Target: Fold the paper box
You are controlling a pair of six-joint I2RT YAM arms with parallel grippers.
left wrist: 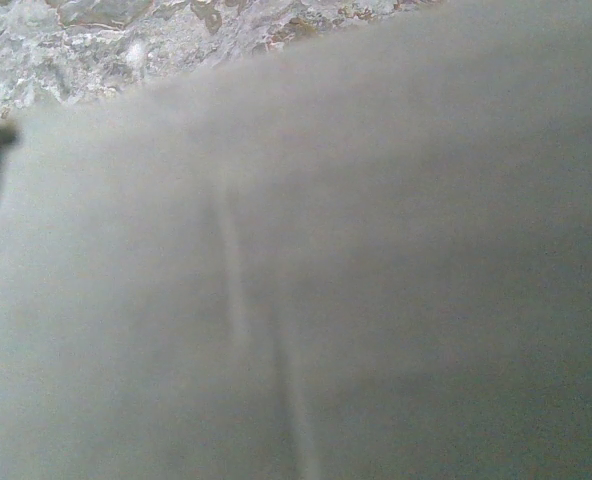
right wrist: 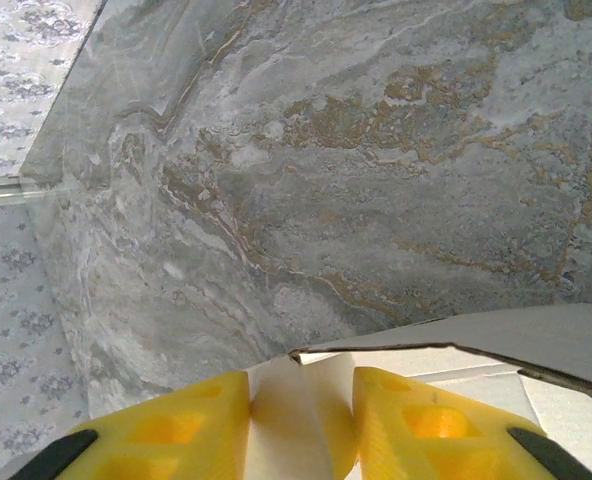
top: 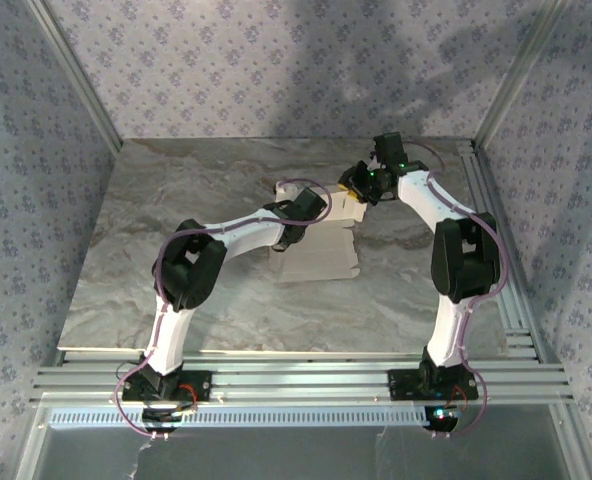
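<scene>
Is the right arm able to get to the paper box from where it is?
Probably yes: the right gripper is right at the paper box, its yellow fingers on either side of a white flap, with nothing blocking it.

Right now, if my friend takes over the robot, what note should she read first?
Left fingers: shut, low over the paper box in the middle of the table.
Right fingers: one on each side of a white flap at the box's far edge; I can't tell if they are gripping it.
Done: a far flap is lifted.
Left to do: the big panel lies flat, and the box isn't closed.
</scene>
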